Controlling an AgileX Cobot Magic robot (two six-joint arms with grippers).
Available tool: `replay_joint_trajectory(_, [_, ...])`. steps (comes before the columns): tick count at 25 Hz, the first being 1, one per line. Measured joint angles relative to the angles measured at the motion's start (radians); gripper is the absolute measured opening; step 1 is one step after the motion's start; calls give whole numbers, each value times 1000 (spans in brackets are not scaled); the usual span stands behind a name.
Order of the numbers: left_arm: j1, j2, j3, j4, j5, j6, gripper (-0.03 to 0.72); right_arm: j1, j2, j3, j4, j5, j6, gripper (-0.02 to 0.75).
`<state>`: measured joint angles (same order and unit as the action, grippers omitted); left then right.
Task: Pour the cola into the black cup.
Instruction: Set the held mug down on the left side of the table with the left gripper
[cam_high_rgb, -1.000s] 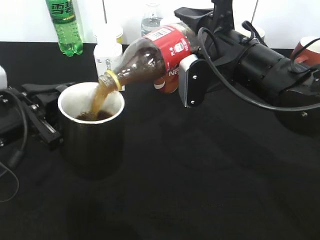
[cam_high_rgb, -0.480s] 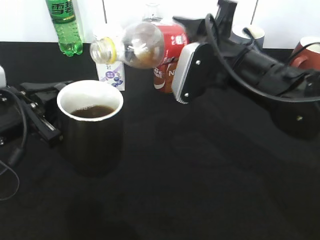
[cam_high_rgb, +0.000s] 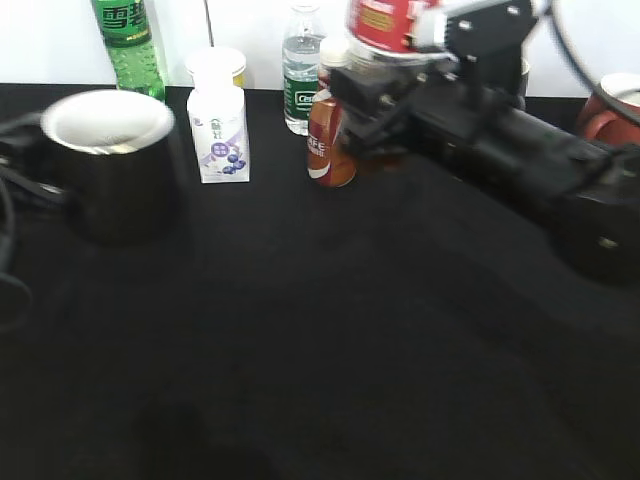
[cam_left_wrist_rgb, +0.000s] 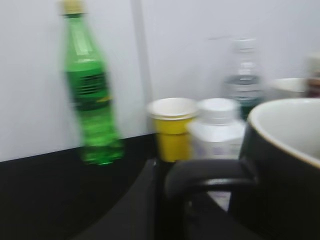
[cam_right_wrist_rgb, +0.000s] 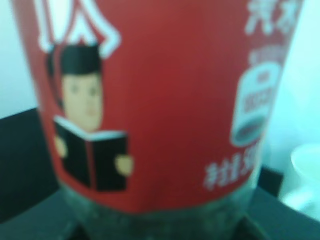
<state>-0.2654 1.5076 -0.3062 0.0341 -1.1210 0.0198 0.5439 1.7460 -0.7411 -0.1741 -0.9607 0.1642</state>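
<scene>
Black table fills most of the exterior view. Right arm reaches in from the right, its gripper clamped on the cola bottle, which stands upright and raised at top centre, upper part out of frame. Right wrist view is nearly all the bottle's red label, dark liquid at the bottom edge. Black cup is held in the air at far left, well apart from the bottle, white inside showing. Left gripper is right at the cup handle in the left wrist view; it's closed on the handle. Back row: green bottle, yellow cup, white bottle with purple label, clear water bottle, brown-orange bottle.
</scene>
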Motion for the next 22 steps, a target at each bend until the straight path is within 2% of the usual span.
replay_joint_trajectory(3, [94,94,-26,-70,-10,18,44,-93,-76,86,13,11,6,369])
replay_joint_trajectory(5, [133,203,-117,-82,-7,21,44,-134,-93,133,30,11,7,369])
replay_joint_trajectory(10, [142,534,-483,-82,-10,21,44,-135,-95,153,27,13,8,369])
replay_joint_trajectory(14, [142,694,-689,-81,-11,21,44,-135,-97,153,37,13,8,368])
replay_joint_trajectory(16, [142,707,-705,-81,-9,17,51,-135,-97,153,66,13,8,368])
replay_joint_trajectory(17, [142,707,-700,-81,-20,10,81,-135,-97,153,74,5,8,368])
replay_joint_trajectory(20, [143,684,-619,-88,-48,4,247,-135,-98,153,82,0,8,368])
replay_joint_trajectory(22, [143,621,-514,-114,-78,4,277,-137,-98,153,129,0,-11,368])
